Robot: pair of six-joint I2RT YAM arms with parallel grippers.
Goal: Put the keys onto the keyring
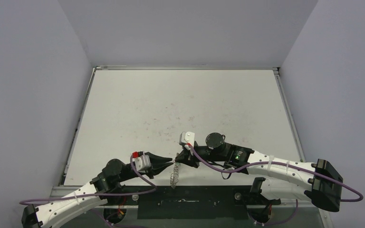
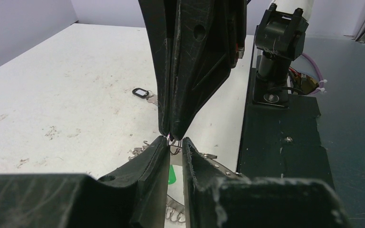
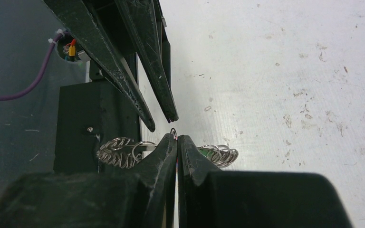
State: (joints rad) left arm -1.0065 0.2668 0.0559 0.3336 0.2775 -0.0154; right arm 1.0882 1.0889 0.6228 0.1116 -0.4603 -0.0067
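We are holding the two hands tip to tip just off the near edge of the desk (image 1: 180,102). The left hand (image 1: 170,160) is reaching in from 9 o'clock and the right hand (image 1: 178,159) from 3 o'clock.

The right hand is pressing its black fingers together and pinching one thin wire loop of the keyring (image 3: 119,152). The rest of the ring is spreading out to both sides behind those fingers. From above it is hanging as a narrow silvery strip toward 6 o'clock, with its long axis running 12 to 6.

The left hand's fingers are standing slightly spread, and we are seeing nothing gripped between them. The pinched loop is sitting right at their tips, toward 12 o'clock in the left wrist view, so the left hand is the one placed to work it.

A bright green tag (image 2: 171,176) is showing through the gap between the left fingers, down among the ring's coils. We cannot tell whether it is already threaded on. A black tag (image 2: 139,91), oblong and glossy, is lying flat on the desk well apart, toward 10 o'clock from the left fingertips.

The ring is looking springy and fine, a fringe of small bright coils. The desk is matt white and scuffed.
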